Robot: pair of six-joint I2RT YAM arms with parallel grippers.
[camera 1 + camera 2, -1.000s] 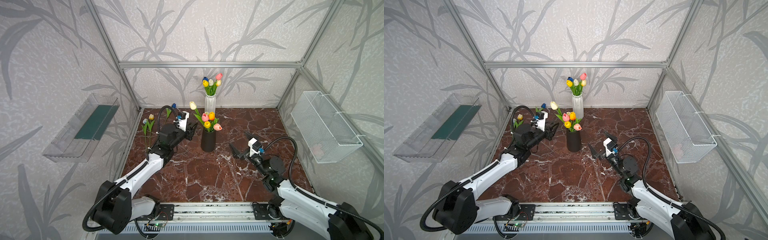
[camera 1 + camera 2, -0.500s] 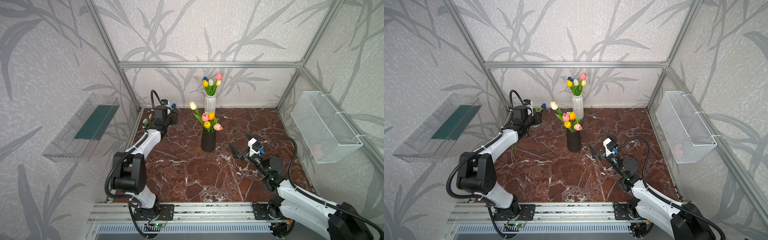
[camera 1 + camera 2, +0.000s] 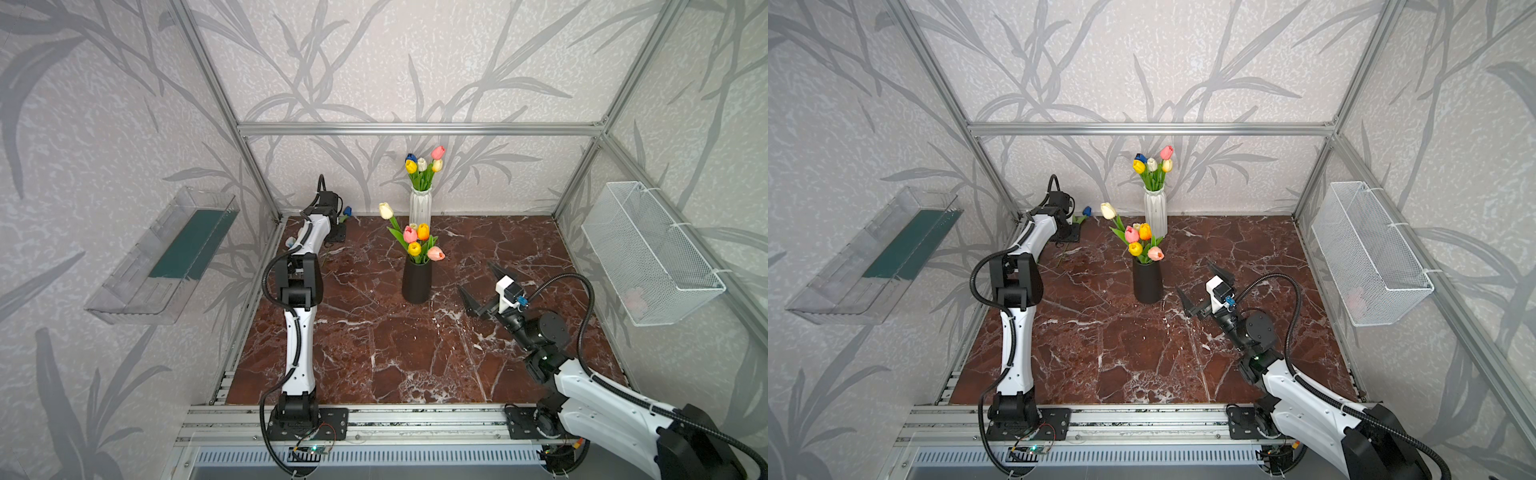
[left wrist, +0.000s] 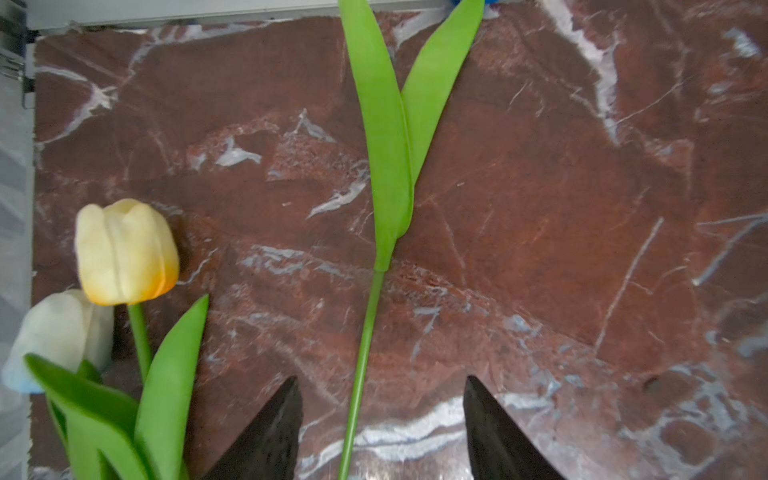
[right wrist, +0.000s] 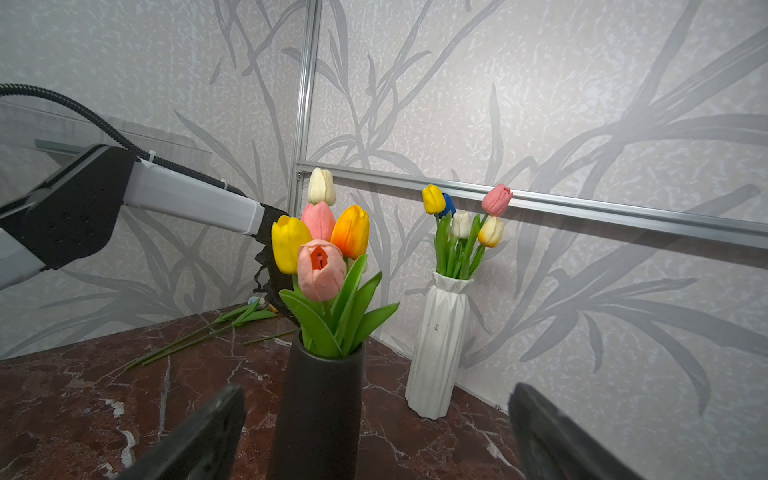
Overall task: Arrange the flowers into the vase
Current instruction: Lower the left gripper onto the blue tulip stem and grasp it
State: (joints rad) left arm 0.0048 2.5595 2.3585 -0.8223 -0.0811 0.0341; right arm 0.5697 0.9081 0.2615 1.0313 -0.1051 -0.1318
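A black vase (image 3: 417, 282) (image 3: 1147, 282) (image 5: 316, 407) in mid-table holds several tulips: yellow, pink, orange and a tall white one. Behind it, a white vase (image 3: 420, 205) (image 5: 440, 345) holds several more. Loose flowers lie in the back left corner: a blue tulip (image 3: 347, 211) whose green stem (image 4: 365, 332) runs between my left gripper's jaws without touching them, a pale yellow tulip (image 4: 124, 249) and a whitish one (image 4: 58, 332) beside it. My left gripper (image 4: 380, 380) (image 3: 337, 232) hangs open just over them. Right of the black vase, my right gripper (image 3: 476, 276) (image 5: 376, 390) is open wide and empty.
A clear plastic shelf (image 3: 166, 257) hangs on the left wall and a white wire basket (image 3: 648, 253) on the right wall. Aluminium frame posts stand at the back corners. The left arm's elbow (image 3: 297, 278) rises over the table's left edge.
My left arm has swung from beside the black vase to the back left corner, over the loose flowers, and its jaws have opened wider. The right arm has not moved.
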